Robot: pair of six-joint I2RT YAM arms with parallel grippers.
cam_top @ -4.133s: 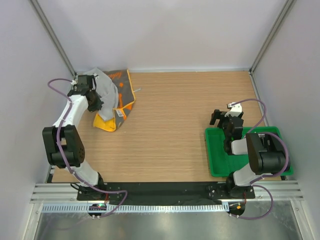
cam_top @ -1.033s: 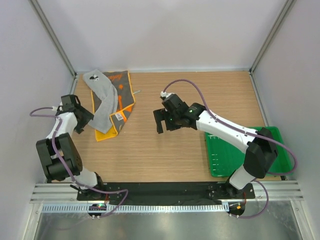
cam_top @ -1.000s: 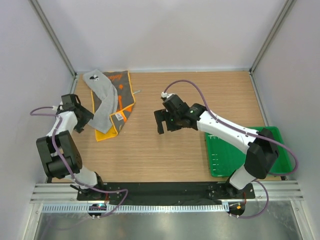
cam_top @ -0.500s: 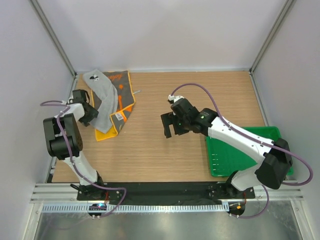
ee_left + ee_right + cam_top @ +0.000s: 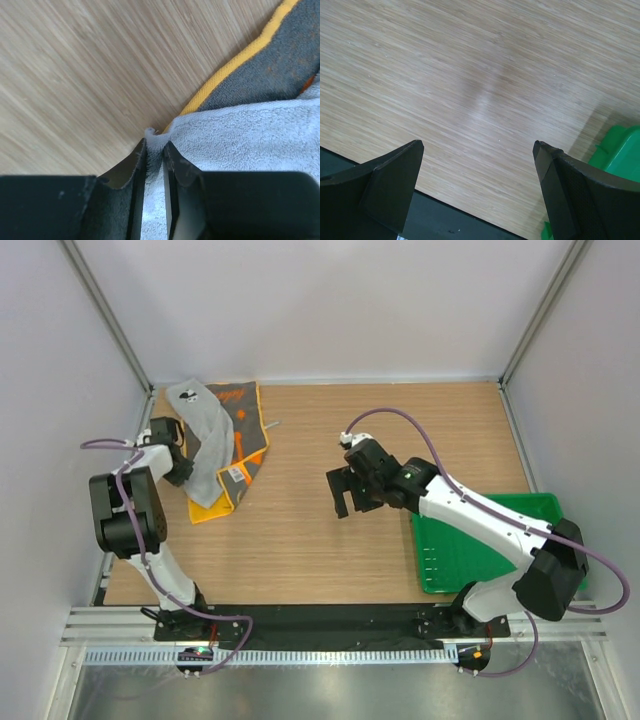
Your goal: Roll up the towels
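Note:
The light grey towel point(image 5: 212, 440) lies crumpled across the dark grey towel with orange print point(image 5: 243, 432) at the table's back left. My left gripper point(image 5: 181, 462) is shut on the light grey towel's edge; in the left wrist view the light grey towel point(image 5: 240, 130) is pinched between the fingers point(image 5: 137, 170), with the dark towel's orange-yellow edge point(image 5: 235, 65) beyond. My right gripper point(image 5: 345, 495) is open and empty above the bare wood near the table's middle; its fingertips point(image 5: 400, 170) stand wide apart in the right wrist view.
A green plastic tray point(image 5: 440, 560) sits at the front right, its corner showing in the right wrist view point(image 5: 617, 150). White walls close in the back and sides. A black strip point(image 5: 330, 615) runs along the near table edge.
My left gripper has come down onto the light grey towel's edge and shut on it. My right arm has moved left toward the table's middle.

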